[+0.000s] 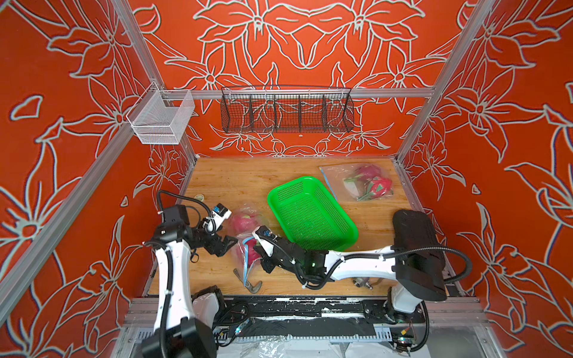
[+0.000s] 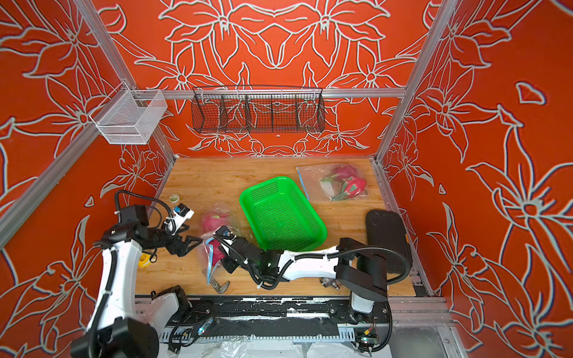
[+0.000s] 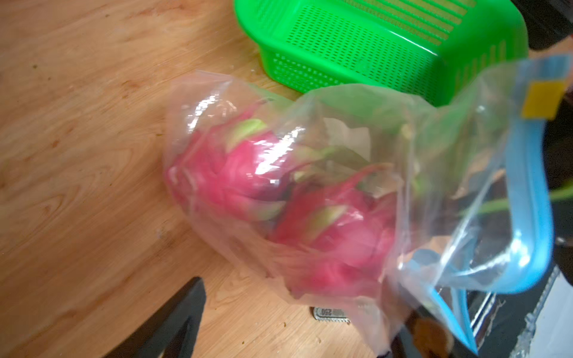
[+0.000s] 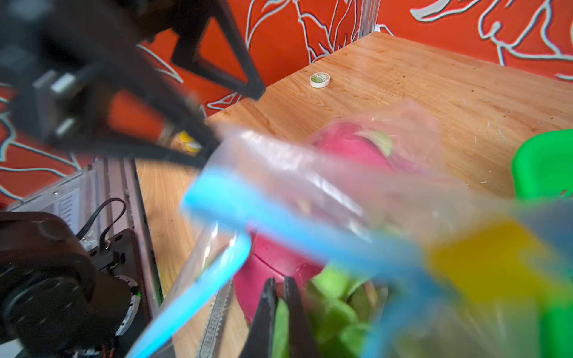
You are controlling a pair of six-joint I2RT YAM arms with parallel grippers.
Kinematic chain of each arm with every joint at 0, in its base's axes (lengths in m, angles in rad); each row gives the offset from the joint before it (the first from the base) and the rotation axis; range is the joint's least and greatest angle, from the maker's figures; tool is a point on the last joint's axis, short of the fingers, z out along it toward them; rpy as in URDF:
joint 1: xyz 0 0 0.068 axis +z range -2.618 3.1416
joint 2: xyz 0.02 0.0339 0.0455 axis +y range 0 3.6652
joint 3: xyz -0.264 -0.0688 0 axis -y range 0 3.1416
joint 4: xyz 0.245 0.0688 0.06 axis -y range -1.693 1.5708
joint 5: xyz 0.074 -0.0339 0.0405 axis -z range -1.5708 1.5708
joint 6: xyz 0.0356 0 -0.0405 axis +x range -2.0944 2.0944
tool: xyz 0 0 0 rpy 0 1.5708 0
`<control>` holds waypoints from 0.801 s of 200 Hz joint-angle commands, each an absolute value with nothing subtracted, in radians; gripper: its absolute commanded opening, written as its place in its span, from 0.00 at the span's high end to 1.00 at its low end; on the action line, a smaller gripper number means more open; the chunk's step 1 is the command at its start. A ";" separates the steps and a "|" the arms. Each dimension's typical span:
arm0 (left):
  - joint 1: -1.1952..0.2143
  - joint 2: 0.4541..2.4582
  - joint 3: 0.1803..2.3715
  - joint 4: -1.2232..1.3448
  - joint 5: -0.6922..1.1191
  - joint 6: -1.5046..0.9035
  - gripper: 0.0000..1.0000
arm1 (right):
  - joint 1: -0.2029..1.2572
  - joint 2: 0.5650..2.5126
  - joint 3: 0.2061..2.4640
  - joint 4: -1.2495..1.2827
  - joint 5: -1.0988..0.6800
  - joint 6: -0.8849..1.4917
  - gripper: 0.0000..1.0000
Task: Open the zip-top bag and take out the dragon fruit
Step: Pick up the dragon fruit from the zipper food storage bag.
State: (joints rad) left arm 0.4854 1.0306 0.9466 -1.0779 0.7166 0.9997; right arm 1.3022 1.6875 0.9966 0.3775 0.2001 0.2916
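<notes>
Zip-top bags: two, the near bag (image 1: 248, 214) and the far bag (image 1: 336, 176).
Dragon fruits: four; one fruit (image 3: 223, 173) and a second fruit (image 3: 335, 245) in the near bag, a third fruit (image 1: 367, 172) and a fourth fruit (image 1: 380, 186) in the far bag.
Green plastic basket (image 1: 310, 214): one.
Black wire basket (image 1: 286, 113): one, with five compartments.
White mesh basket (image 1: 161, 121): one.
Small round tin (image 1: 200, 196): one.
Yellow roll (image 2: 143, 259): one.
Metal fitting (image 1: 361, 282): one.
Grey-handled tool (image 1: 254, 286): one.
Robot arms: two.
Claws: two, the left claw (image 1: 229, 247) and the right claw (image 4: 280, 288).
</notes>
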 commanded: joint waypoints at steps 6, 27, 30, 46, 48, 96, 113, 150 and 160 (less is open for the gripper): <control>0.520 1.167 1.030 -1.048 0.771 1.001 0.07 | 1.304 1.620 0.936 0.380 0.187 0.282 1.00; 0.514 1.243 1.036 -1.028 0.839 0.983 0.00 | 1.304 1.596 0.909 0.362 0.198 0.279 1.00; 0.512 1.250 1.037 -1.024 0.844 0.979 0.00 | 1.303 1.593 0.905 0.358 0.201 0.277 1.00; 0.503 1.277 1.042 -1.055 0.867 1.006 0.02 | 1.300 1.580 0.890 0.338 0.213 0.275 1.00; 0.504 1.276 1.041 -1.057 0.870 1.007 0.02 | 1.300 1.578 0.888 0.334 0.215 0.274 1.00; 0.386 1.315 0.944 -0.820 0.810 0.775 0.02 | 1.268 1.577 0.878 0.297 0.194 0.256 1.00; 0.327 1.362 0.940 -0.746 0.795 0.668 0.02 | 1.267 1.589 0.894 0.279 0.182 0.236 1.00; 0.224 1.511 1.006 -0.671 0.726 0.527 0.04 | 1.266 1.620 0.915 0.258 0.162 0.220 1.00; 0.205 1.552 1.030 -0.681 0.724 0.509 0.05 | 1.264 1.629 0.918 0.261 0.155 0.217 1.00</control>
State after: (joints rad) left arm 0.2462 1.4769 0.9760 -0.7280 0.7547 0.6189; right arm 1.2705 1.5967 0.8906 0.3019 0.1791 0.2382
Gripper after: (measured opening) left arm 0.959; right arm 0.060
